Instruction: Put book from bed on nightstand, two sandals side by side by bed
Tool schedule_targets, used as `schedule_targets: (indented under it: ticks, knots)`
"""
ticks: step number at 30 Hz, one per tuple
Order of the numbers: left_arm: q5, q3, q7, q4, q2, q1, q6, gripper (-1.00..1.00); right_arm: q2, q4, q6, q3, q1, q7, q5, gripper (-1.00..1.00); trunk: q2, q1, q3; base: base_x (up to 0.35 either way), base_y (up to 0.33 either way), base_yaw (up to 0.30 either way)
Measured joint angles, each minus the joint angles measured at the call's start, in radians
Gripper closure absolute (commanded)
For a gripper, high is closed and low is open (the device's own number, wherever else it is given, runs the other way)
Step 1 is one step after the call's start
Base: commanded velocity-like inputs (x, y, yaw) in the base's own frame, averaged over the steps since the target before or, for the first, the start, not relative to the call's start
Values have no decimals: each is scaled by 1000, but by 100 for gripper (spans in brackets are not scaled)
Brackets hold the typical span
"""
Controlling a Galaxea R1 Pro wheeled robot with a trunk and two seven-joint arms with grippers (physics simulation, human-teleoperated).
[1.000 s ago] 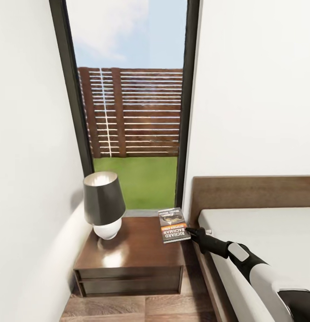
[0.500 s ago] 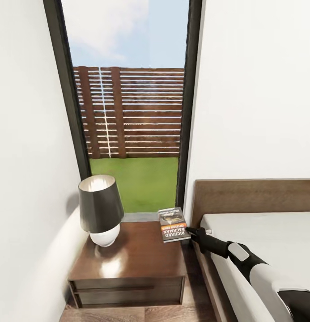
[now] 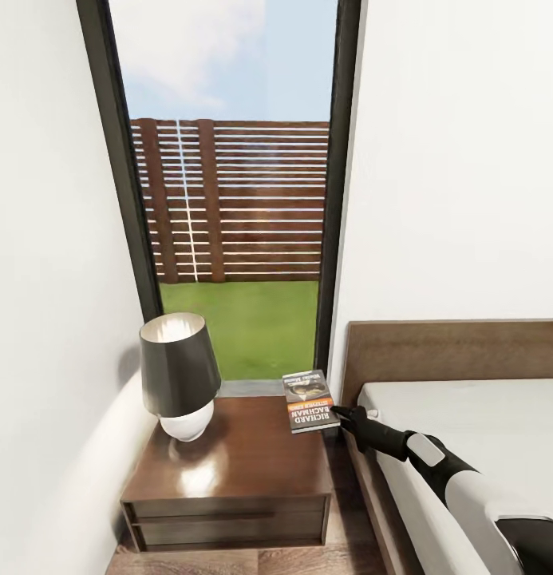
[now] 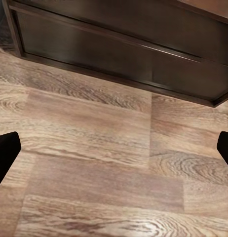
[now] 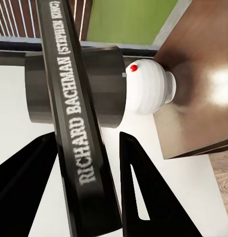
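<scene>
Book [image 3: 310,402] clamped in right gripper [image 3: 340,413] above nightstand [image 3: 236,459] corner; left gripper [image 4: 114,148] spread; next: lower, release

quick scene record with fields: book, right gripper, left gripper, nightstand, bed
book: held above the nightstand's far corner next to the bed, cover up
right gripper: fingers either side of the book's spine, holding it
left gripper: open, over wood floor
nightstand: holds lamp
bed: mattress bare in the part shown
</scene>
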Motion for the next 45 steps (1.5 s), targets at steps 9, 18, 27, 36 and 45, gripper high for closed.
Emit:
schedule_targets:
  ticks: [9,18,27,36,45]
  knots:
    - [0,0,0,0,1,0,0,-100,0,0,0,-1,0,0,0,100,0,0,0,0,0,0]
    - [0,0,0,0,1,0,0,-100,-1,-1,0,-1,0,-1,1,100,0,0,0,0,0,0]
    - [0,0,0,0,4,0,0,-100,-1,-1,-1,12,0,-2,5,100,0,0,0,0,0,0]
    - [1,1,0,0,5,0,0,-100,0,-7,3,20,0,-8,12,100,0,0,0,0,0,0]
    - [1,2,0,0,7,0,0,-100,33,-39,12,30,0,-14,19,100,0,0,0,0,0,0]
